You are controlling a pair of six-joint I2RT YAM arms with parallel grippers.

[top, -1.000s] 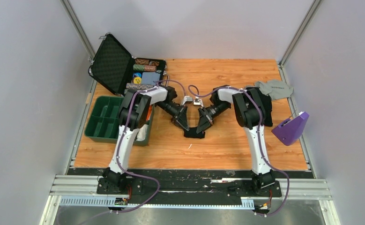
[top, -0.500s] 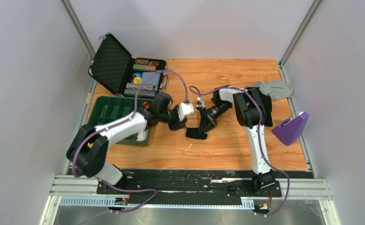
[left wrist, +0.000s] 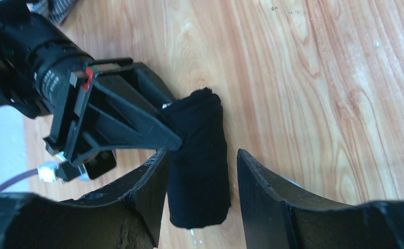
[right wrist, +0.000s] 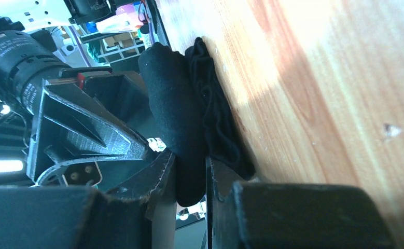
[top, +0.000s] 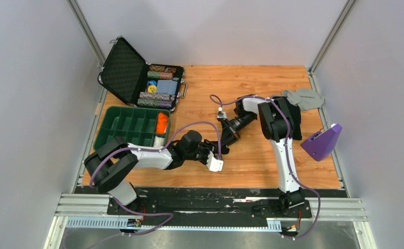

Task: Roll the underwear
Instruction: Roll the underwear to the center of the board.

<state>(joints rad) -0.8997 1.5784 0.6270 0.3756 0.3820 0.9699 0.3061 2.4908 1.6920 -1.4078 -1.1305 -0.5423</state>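
Orange-brown wooden tabletop [top: 251,161] carries the rolled black cloth underwear [left wrist: 199,127] near centre; right gripper [right wrist: 191,174], from one o'clock, pinches its end, while left gripper [left wrist: 200,158], from eight o'clock, straddles it unclenched.

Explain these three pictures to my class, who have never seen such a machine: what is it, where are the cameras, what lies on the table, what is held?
These are two robot arms bolted to the near edge of a table. The wide picture comes from a camera above and behind them; the other two come from a camera on each wrist, looking along its own fingers. On the table stand a green tray, an open black case of chips, a grey garment and a purple object. In the middle lies the underwear, rolled black cloth. The right gripper is shut on it; the left gripper is open, one finger either side of the roll.
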